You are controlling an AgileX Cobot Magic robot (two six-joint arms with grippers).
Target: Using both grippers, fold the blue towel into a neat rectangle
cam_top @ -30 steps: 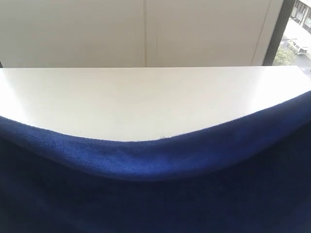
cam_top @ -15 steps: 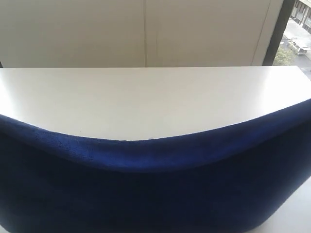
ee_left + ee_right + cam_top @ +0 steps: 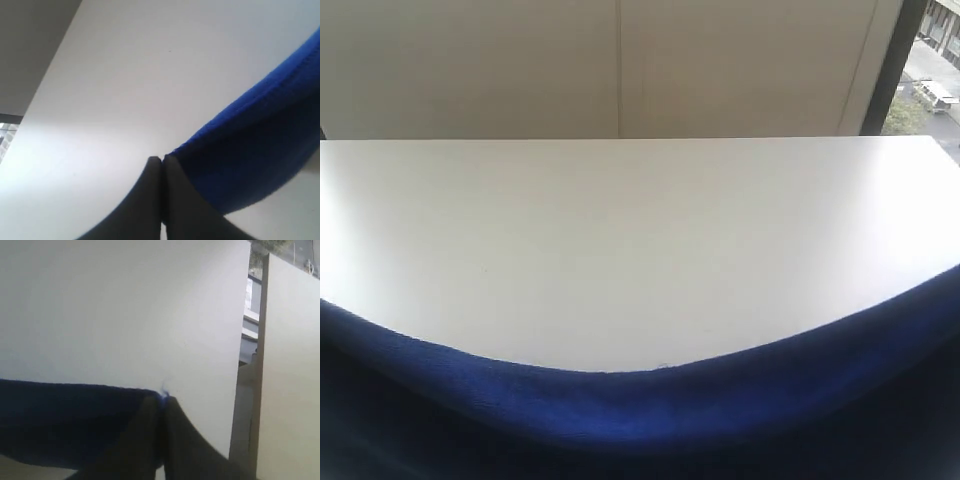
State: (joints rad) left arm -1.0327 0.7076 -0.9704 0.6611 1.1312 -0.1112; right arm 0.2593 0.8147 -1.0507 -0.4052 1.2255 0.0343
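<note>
a: what's on the ext cam rn?
b: i see the blue towel (image 3: 650,420) filling the bottom of the frame, very close to the lens; its top edge sags in a curve, lowest near the middle, higher at both sides; it hangs in front of the white table (image 3: 620,230); beyond the table there's a pale panelled wall (image 3: 520,60); a strip of window (image 3: 932,70) at far right w/ an outdoor view
a: grippers? can't find them in that view
b: wrist cams only; left gripper (image 3: 161,160): two dark fingers pressed together, no gap btw them; the towel's edge starts right at the tips and runs off to one side, bright blue, w/ white table behind it; looks like a pinch on a corner of the cloth
a: and the right?
b: right gripper (image 3: 162,401): fingers squeezed tight too; a small blue tuft pokes out at the tips, so it's pinching the towel; the rest of the cloth stretches away from the tips, dark in shadow; table surface behind it
a: so where's the towel overall?
b: strung btw the two pinches, slack in the middle; whether its lower part touches the table i can't tell
</note>
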